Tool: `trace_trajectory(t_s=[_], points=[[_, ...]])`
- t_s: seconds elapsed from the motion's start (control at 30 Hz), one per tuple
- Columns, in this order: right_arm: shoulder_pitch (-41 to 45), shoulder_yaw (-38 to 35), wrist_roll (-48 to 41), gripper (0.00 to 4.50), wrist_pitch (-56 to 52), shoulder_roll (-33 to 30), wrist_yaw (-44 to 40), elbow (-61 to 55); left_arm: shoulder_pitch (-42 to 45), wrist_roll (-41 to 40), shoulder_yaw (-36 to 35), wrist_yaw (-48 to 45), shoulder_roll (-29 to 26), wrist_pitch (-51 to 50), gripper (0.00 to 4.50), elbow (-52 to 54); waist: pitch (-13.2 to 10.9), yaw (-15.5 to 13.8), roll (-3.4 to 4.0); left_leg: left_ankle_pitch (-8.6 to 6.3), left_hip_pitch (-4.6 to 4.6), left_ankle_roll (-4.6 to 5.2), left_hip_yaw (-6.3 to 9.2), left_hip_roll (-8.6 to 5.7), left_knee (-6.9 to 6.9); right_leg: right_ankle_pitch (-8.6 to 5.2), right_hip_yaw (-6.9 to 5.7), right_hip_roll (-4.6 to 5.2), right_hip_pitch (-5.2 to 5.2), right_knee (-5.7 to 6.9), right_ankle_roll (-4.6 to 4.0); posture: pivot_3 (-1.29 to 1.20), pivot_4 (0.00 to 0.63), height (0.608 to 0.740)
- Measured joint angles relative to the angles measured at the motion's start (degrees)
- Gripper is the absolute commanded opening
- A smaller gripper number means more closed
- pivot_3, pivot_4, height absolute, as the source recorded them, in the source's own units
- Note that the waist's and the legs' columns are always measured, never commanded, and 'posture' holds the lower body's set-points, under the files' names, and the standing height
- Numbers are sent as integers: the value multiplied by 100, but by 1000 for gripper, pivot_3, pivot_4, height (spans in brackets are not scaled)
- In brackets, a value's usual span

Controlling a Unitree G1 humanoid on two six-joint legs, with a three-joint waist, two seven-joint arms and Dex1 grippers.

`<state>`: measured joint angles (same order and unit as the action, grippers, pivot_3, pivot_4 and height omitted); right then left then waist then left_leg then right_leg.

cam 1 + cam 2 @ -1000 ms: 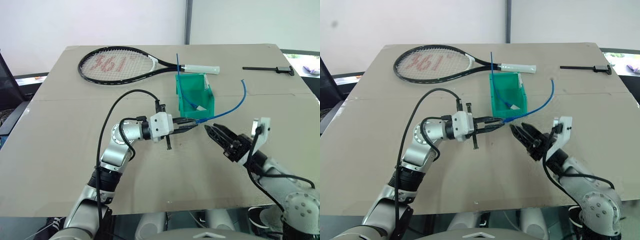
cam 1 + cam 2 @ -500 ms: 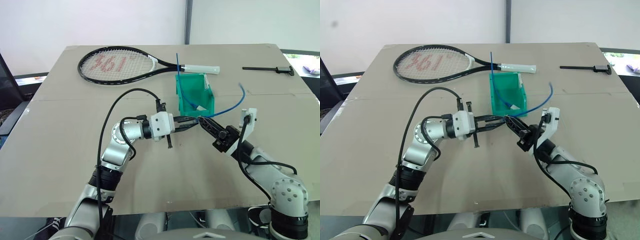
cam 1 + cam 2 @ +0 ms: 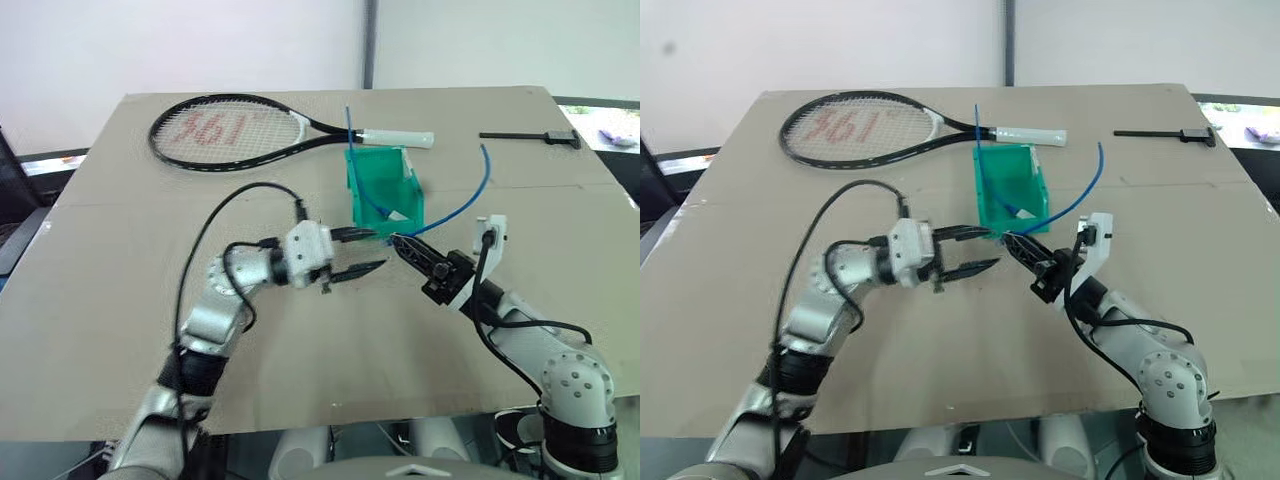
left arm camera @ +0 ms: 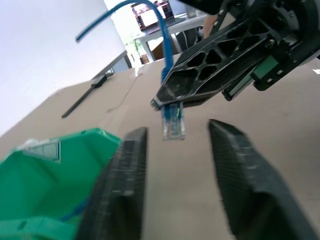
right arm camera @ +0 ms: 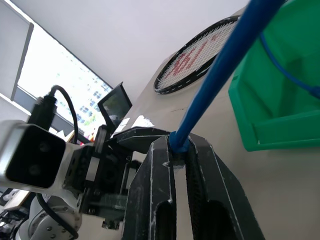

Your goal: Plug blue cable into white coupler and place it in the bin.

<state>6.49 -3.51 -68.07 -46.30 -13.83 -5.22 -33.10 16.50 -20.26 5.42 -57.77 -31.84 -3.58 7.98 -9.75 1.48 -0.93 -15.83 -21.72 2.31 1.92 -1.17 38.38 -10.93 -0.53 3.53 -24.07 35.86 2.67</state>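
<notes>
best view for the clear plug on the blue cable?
Left wrist view: the clear plug hangs below the right tool, which is shut on the blue cable. In the eye views the plug is too small to make out; right wrist view shows cord, not plug.

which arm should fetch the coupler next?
Left, probably. The left gripper is open and empty, beside the bin. The right gripper is shut on the blue cable just behind its clear plug, so it should hold.

A blue cable [image 3: 468, 203] with a clear plug, a teal-green bin [image 3: 384, 187], a black-framed racket [image 3: 232, 128] with red-marked white strings and white grip, on a tan surface [image 3: 90, 280].
</notes>
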Motion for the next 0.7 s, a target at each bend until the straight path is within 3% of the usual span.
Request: trace_trajectory(t_s=[0.17,0.33,0.7], points=[[66,38,182,0,29,-224,-305,213,-993,-718,-1392,424,-667,-1263,3213,112,-2,33,2,0,-7,0,8,15,-4,-8,-8,-13,-11,2,10,0,150,740],[251,154,439,0,54,-281,-683,516,-1777,-881,-2467,365,-1238,-1504,3213,-123,-3,14,3,0,-7,-1,-1,12,-3,-21,-4,-6,-11,-2,-2,0,150,740],[435,371,832,0,57,-269,-1169,784,-2030,-557,-2483,8,-1268,-947,3213,-1086,-1,-90,0,-1,-10,-2,-7,5,-4,-11,-3,7,-14,-4,-22,0,150,740]])
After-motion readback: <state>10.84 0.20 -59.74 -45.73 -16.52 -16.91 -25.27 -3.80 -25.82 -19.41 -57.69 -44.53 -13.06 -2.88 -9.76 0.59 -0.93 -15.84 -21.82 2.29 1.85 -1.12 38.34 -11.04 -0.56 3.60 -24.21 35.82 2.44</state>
